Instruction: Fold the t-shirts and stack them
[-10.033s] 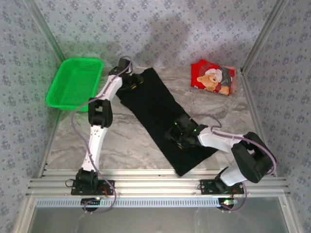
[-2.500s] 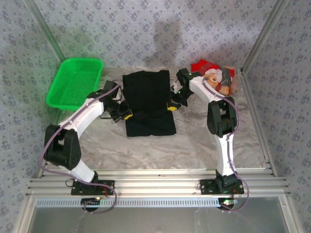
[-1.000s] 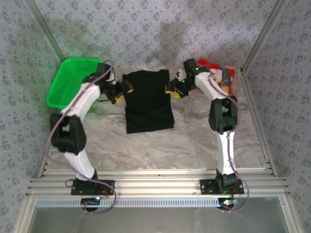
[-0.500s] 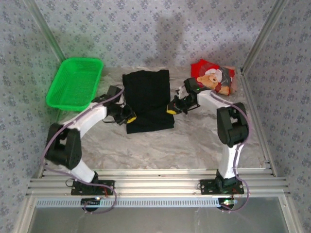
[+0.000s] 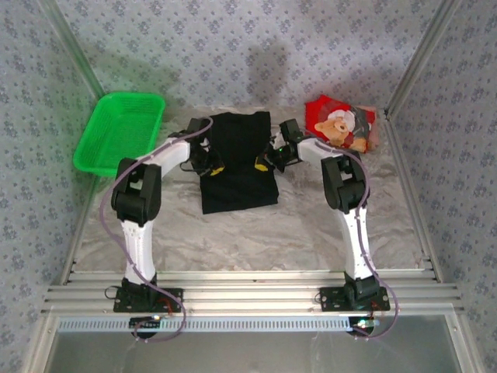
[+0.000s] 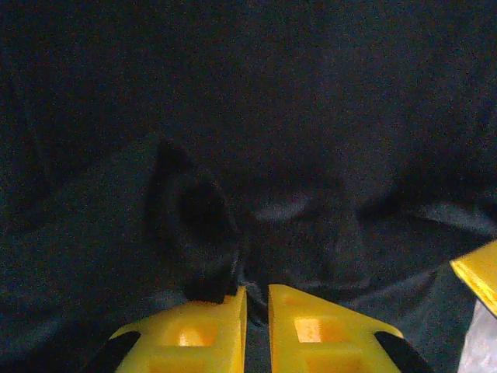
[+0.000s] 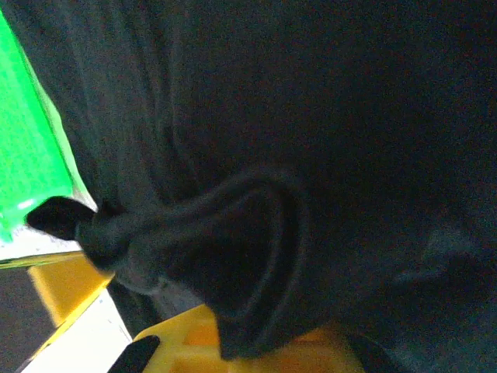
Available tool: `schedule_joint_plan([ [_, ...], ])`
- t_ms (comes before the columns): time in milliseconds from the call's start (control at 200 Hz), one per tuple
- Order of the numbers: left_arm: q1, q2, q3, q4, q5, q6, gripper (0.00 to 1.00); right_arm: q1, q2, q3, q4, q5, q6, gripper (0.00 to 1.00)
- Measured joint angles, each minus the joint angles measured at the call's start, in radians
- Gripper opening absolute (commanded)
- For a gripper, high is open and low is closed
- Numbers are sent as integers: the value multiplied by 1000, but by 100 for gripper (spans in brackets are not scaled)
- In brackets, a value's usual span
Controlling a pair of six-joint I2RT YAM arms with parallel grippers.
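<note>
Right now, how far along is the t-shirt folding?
Done: the black t-shirt lies in a rectangle, so it looks partly folded. In hand: only the right gripper is shut on a side edge of it, probably for another fold. Left: the black t-shirt is not yet fully folded, and nothing is stacked.

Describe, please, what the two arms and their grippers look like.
The left arm and right arm are alike: white tubular links joined by bulky black joint housings, on black bases. A purple cable loops along each. The left gripper and right gripper each have two blocky yellow fingers with moulded recesses.
</note>
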Motion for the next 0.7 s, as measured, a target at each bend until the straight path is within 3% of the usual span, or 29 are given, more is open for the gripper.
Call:
schedule_joint_plan([
  [55, 16, 31, 32, -1, -4, 7, 24, -5, 36, 50, 14, 2, 27, 11],
  [260, 61, 44, 234, -27, -24, 13, 62, -11, 91, 188, 77, 5, 106, 24],
  [385, 69, -24, 321, -9, -27, 11, 70, -13, 61, 228, 89, 4, 102, 32],
  [490, 66, -147, 310, -1, -26, 18, 77, -26, -48, 179, 61, 10, 65, 48],
  [600, 60, -369, 183, 23, -24, 23, 82, -62, -263, 35, 2, 20, -6, 69],
  [670, 60, -527, 63, 37, -11, 16, 84, -95, -418, -76, -21, 17, -52, 76],
  [700, 60, -590, 7, 40, -3, 14, 90, -109, -481, -127, -24, 12, -65, 77],
])
